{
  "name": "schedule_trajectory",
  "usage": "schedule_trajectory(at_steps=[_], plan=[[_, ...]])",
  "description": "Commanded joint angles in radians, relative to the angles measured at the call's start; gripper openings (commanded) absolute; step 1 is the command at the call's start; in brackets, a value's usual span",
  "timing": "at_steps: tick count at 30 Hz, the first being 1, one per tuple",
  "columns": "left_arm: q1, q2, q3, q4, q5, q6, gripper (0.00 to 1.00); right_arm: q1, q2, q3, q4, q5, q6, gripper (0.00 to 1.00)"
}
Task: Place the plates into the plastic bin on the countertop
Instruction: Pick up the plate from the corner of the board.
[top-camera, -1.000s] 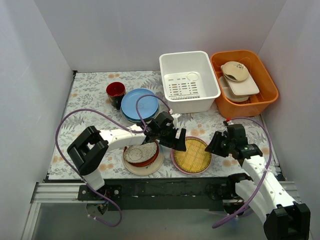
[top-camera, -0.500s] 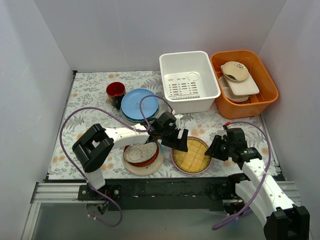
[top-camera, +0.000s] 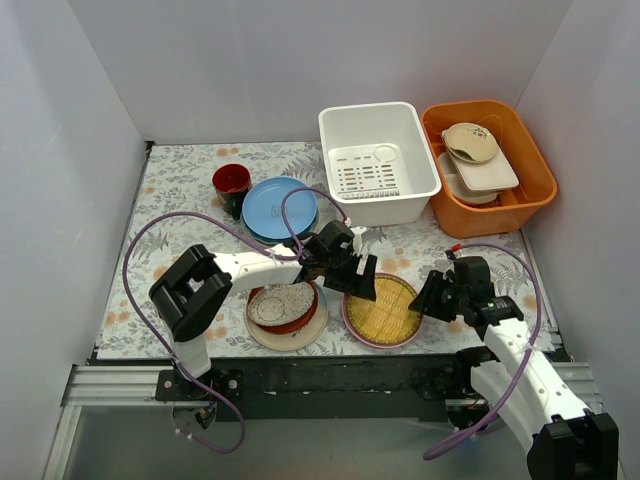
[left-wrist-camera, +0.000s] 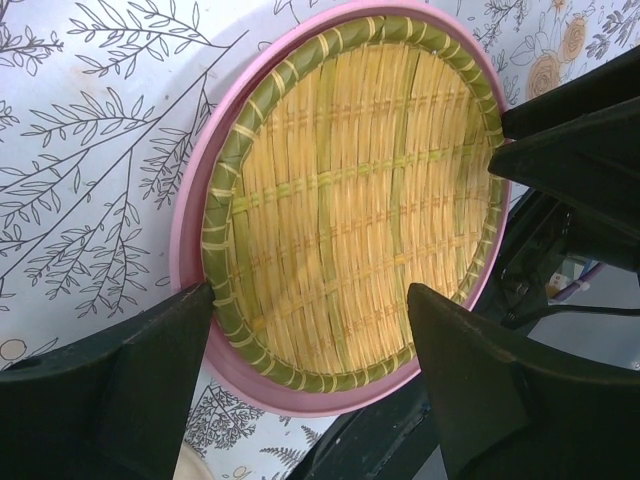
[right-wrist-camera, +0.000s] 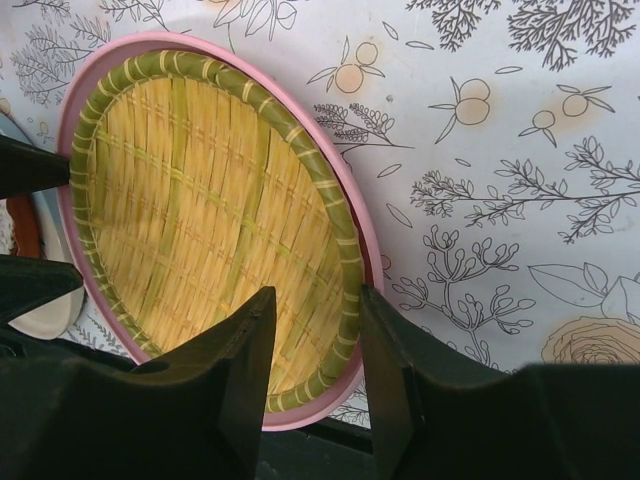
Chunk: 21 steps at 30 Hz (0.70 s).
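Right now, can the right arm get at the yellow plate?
Probably yes. The right gripper is at the rim of the plate, jaws open with the green edge between them, and nothing blocks it. The left gripper is over the plate's other side, so they could bump.

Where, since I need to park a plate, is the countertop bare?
Bare countertop: the far-left corner beside the red cup, and the strip in front of the white bin and orange tub. Crowded: near centre, where left hand and right hand flank the pink-rimmed plate.
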Motion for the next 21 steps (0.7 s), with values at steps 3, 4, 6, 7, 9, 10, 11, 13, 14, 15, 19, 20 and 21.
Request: schedule_trajectory(at_steps=[3, 4, 6, 7, 9, 10, 11, 13, 14, 15, 19, 20, 21], plan=[[-0.041, 0.089, -0.021, 0.039, 0.08, -0.018, 0.77, 0.013, -0.025, -0.044, 0.116, -0.137, 0.043, 0.46], [-0.041, 0.09, -0.023, 0.04, 0.08, -0.018, 0.77, 0.011, -0.042, -0.04, 0.125, -0.146, 0.046, 0.46], [-0.039, 0.092, -0.023, 0.045, 0.083, -0.02, 0.77, 0.013, -0.1, -0.03, 0.147, -0.158, 0.051, 0.46], [-0.041, 0.096, -0.021, 0.047, 0.089, -0.018, 0.77, 0.011, -0.118, -0.024, 0.151, -0.161, 0.055, 0.46], [-0.042, 0.107, -0.021, 0.054, 0.099, -0.021, 0.75, 0.011, -0.152, -0.023, 0.18, -0.179, 0.061, 0.46], [-0.041, 0.11, -0.021, 0.06, 0.109, -0.023, 0.74, 0.013, -0.157, -0.028, 0.188, -0.195, 0.066, 0.46], [-0.041, 0.113, -0.024, 0.068, 0.115, -0.027, 0.74, 0.013, -0.16, -0.03, 0.202, -0.212, 0.066, 0.46], [-0.042, 0.125, -0.021, 0.074, 0.12, -0.03, 0.72, 0.013, -0.163, -0.034, 0.234, -0.264, 0.067, 0.46], [-0.042, 0.128, -0.021, 0.076, 0.122, -0.032, 0.72, 0.011, -0.168, -0.039, 0.246, -0.276, 0.072, 0.46], [-0.044, 0.13, -0.023, 0.077, 0.12, -0.032, 0.72, 0.011, -0.178, -0.042, 0.257, -0.294, 0.075, 0.46], [-0.047, 0.132, -0.027, 0.083, 0.117, -0.035, 0.68, 0.013, -0.194, -0.045, 0.283, -0.312, 0.078, 0.46], [-0.045, 0.126, -0.029, 0.085, 0.115, -0.036, 0.66, 0.013, -0.194, -0.042, 0.279, -0.308, 0.075, 0.46], [-0.047, 0.122, -0.03, 0.093, 0.111, -0.039, 0.65, 0.011, -0.194, -0.045, 0.277, -0.304, 0.074, 0.46]])
